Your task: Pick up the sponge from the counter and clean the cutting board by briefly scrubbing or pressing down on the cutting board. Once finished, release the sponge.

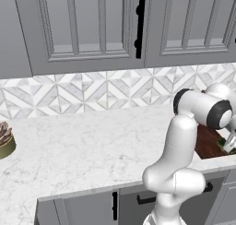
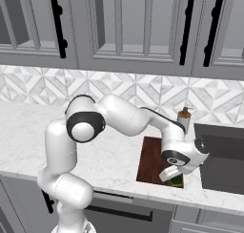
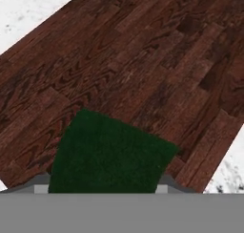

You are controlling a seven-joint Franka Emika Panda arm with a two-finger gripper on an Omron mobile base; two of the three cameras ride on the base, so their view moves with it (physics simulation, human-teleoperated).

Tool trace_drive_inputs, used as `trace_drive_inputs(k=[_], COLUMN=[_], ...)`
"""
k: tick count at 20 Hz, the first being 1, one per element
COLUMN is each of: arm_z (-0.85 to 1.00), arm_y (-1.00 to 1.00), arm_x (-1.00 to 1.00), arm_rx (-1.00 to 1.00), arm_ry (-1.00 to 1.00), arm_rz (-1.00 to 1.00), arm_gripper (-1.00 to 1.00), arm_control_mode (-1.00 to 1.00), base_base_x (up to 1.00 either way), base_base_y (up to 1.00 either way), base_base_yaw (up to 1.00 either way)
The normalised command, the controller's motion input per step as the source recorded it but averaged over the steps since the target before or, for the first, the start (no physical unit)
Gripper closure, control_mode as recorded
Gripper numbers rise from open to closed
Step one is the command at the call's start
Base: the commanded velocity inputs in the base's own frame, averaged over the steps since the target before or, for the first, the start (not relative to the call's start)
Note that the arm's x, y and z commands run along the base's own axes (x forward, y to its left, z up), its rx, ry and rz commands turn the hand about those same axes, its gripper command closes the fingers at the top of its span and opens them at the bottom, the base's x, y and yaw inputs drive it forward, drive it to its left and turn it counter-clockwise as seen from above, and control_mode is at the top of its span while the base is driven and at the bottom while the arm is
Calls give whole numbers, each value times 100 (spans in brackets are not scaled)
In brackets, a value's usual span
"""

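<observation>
One small rectangular sponge [image 3: 109,153] with a dark green top lies over the flat dark reddish-brown wooden cutting board [image 3: 143,69], sitting at the 6 o'clock edge of the hand view with wood grain showing around it from 9 through 12 to 3 o'clock. Whether the sponge presses on the board or is held just above it cannot be told. The two-finger gripper [image 2: 172,175] is lowered over the board's near right corner in the right base view, with a sliver of green sponge [image 2: 177,180] visible just beneath it; its jaws are closed on the sponge and hold it between the fingertips. The board rests on the wide white marble bench [image 2: 109,155] with faint grey veining, close to its front edge. In the left base view the board [image 1: 208,143] shows at 3 o'clock, largely behind the white arm. A light grey dispenser bottle [image 2: 184,116] with a brown top stands on the bench at 12 o'clock from the board. A low round dish [image 1: 5,141] holding a reddish item sits well apart, at 9 o'clock in the left base view.
</observation>
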Motion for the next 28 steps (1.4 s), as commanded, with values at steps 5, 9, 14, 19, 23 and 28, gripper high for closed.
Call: trace_drive_inputs(k=[5,9,14,19,23,28], arm_z=[-7,24,2,-8,-3,-7], arm_y=[0,9,33,21,0,0], arm_x=[16,1,39,69,67,73], arm_rx=[0,0,-2,-4,0,0], arm_ry=[0,3,13,9,0,0], arm_rz=[0,0,0,0,1,3], arm_gripper=[100,100,100,100,100,100], arm_control_mode=[-100,-100,-100,-100,-100,-100], base_base_x=[0,0,0,0,0,0], base_base_y=[0,0,0,0,0,0], base_base_yaw=[0,0,0,0,0,0])
